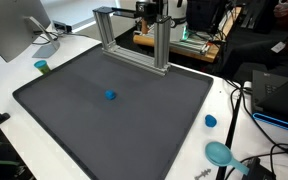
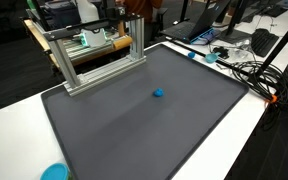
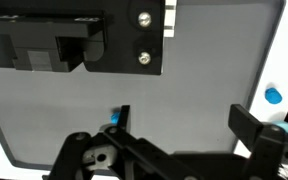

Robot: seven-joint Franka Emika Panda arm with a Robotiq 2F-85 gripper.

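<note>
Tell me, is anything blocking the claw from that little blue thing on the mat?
Nothing visible. In the wrist view the blue piece lies on the grey mat far below the open gripper; the metal frame stands at the mat's edge.

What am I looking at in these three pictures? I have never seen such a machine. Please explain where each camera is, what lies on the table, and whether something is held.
The machine is a robot arm, steered by a person from a distance. At its end sits a two-fingered pincer. Two pictures come from cameras that stand outside the robot and look at the table from different places. The third comes from a camera on the wrist, so the black parts of the pincer fill its lower edge.

On the white table lies a dark grey mat, and on the mat lies a small blue piece. A metal frame stands at the far edge of the mat. Another blue piece lies beside the mat on the table.

The pincer is open and holds nothing. The blue piece lies free on the mat.
</note>
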